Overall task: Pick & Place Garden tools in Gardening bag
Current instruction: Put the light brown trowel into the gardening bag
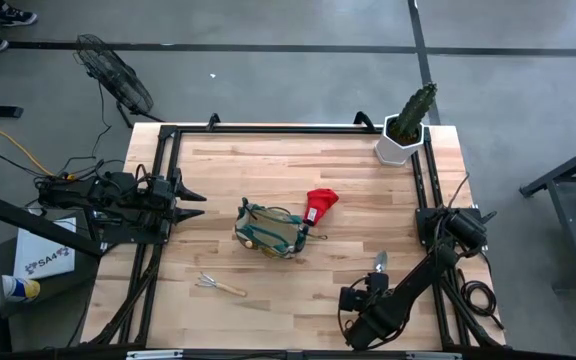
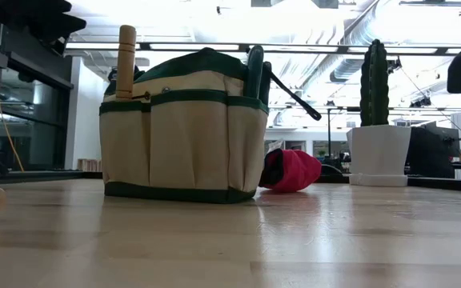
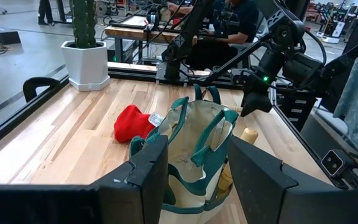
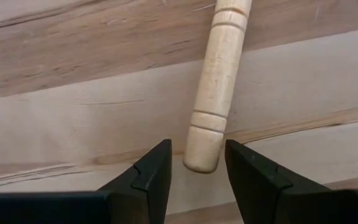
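The tan gardening bag [image 1: 268,231] with green trim stands at the table's middle. A wooden handle [image 2: 125,60] and dark handles [image 2: 254,70] stick up out of it. A red glove-like piece [image 1: 320,203] lies on the table against the bag's far right side. A hand rake [image 1: 220,285] lies near the front, left of the bag. A trowel [image 1: 380,262] lies at the front right. My right gripper [image 4: 197,174] points down over it, open, its fingers on either side of the wooden handle's free end [image 4: 202,152] without touching. My left gripper [image 3: 197,180] waits open at the table's left edge.
A green cactus in a white pot [image 1: 400,140] stands at the far right corner. Black frame rails [image 1: 288,128] run along the table's edges. Bare wood lies in front of the bag and between the rake and the trowel.
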Controlling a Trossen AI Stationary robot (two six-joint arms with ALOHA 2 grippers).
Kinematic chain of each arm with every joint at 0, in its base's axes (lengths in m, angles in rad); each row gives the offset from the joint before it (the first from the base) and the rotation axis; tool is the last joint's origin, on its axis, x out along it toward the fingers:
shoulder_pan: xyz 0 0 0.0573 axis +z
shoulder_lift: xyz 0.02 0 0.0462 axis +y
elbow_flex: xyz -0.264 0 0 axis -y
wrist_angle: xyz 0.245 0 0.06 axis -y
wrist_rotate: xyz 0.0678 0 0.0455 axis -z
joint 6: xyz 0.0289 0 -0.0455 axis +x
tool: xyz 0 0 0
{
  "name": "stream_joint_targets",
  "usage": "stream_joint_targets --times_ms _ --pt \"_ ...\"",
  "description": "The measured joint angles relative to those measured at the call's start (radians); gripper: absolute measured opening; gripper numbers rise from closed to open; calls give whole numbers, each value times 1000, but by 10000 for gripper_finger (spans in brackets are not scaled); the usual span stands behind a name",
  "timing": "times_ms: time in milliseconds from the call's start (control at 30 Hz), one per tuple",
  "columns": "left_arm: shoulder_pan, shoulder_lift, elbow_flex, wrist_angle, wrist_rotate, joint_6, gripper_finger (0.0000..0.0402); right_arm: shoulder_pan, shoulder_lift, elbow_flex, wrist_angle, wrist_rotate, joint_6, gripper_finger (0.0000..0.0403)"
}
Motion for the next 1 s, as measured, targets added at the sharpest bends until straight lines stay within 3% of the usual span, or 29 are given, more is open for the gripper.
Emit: stream_joint_targets --times_ms 1000 --pt "0 0 0 0 0 0 161 -29 0 -1 -30 8 0 142"
